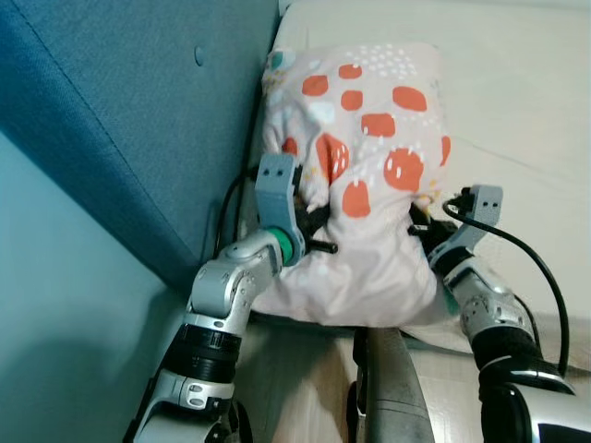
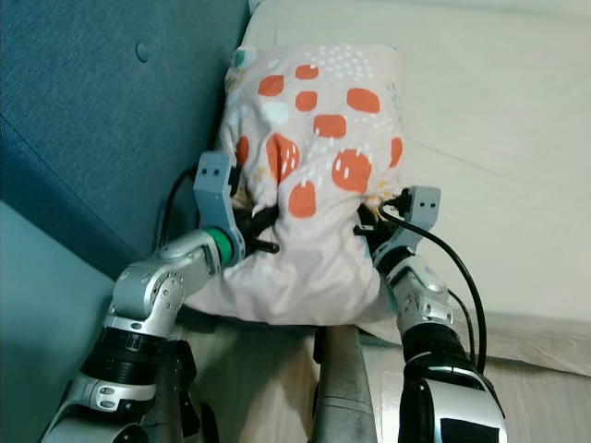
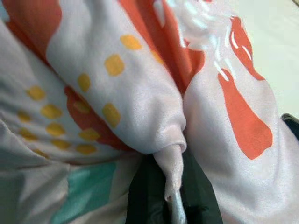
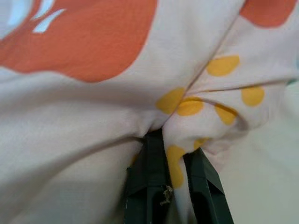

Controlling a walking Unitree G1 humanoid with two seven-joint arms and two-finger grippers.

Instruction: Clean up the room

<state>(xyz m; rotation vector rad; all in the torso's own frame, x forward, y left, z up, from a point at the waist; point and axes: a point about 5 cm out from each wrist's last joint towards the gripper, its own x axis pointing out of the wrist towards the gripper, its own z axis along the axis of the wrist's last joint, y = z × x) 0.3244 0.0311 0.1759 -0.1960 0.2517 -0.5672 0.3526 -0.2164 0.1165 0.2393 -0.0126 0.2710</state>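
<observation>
In your left eye view, a pale pink pillow (image 1: pixel 355 175) with orange blotches lies nearly flat on the cream bed (image 1: pixel 517 101), its left edge against the blue upholstered headboard (image 1: pixel 120 111). Your left hand (image 1: pixel 309 235) grips the pillow's lower left side and your right hand (image 1: pixel 423 226) grips its lower right side — the pillow sits between the two silver arms. A black cable (image 1: pixel 531 263) loops from the right wrist down along the forearm.

In your right eye view the layout is the same: the pillow (image 2: pixel 314 166) lies by the headboard (image 2: pixel 83 101), the left hand (image 2: pixel 261 233) and the right hand (image 2: pixel 369 226) pressed into the fabric on either side, with the bed (image 2: pixel 499 138) stretching away to the right.

In your left wrist view, the two black fingers (image 3: pixel 145 196) pinch a fold of the pillow cloth (image 3: pixel 140 107) between them — yellow dots, orange patches and a teal patch are close to the lens.

In your right wrist view, the black fingers (image 4: pixel 147 182) likewise clamp a bunched fold of the pillow (image 4: pixel 93 102), with yellow spots gathered at the pinch.
</observation>
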